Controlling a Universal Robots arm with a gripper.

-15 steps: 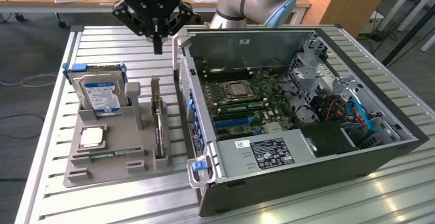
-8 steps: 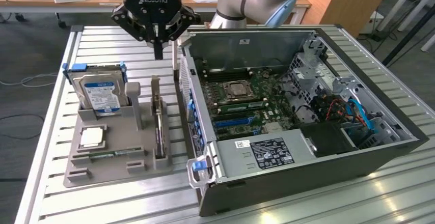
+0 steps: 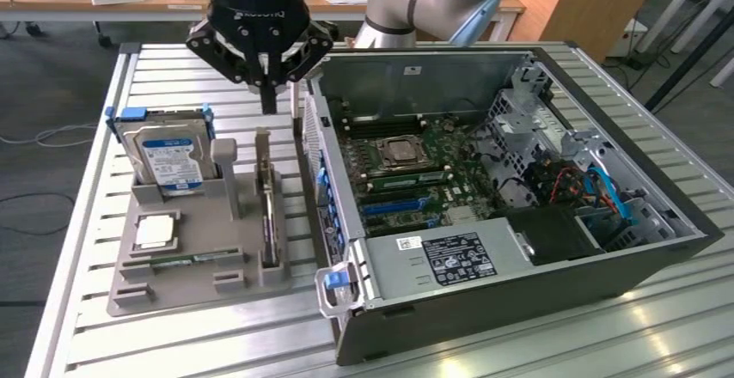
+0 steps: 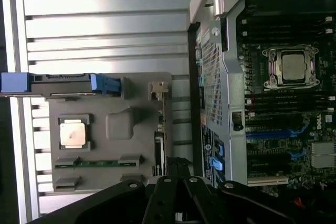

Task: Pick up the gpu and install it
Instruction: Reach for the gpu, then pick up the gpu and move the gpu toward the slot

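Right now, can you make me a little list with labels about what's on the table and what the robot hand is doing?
hand: shut, holding nothing, hanging above one end of the gpu
gpu: standing on its edge in a slot of the grey holder, not yet picked up
hard drive: upright in the holder, on the exterior view's left of the gpu
computer case: open, beside the holder on the exterior view's right
table: metal slats, under everything
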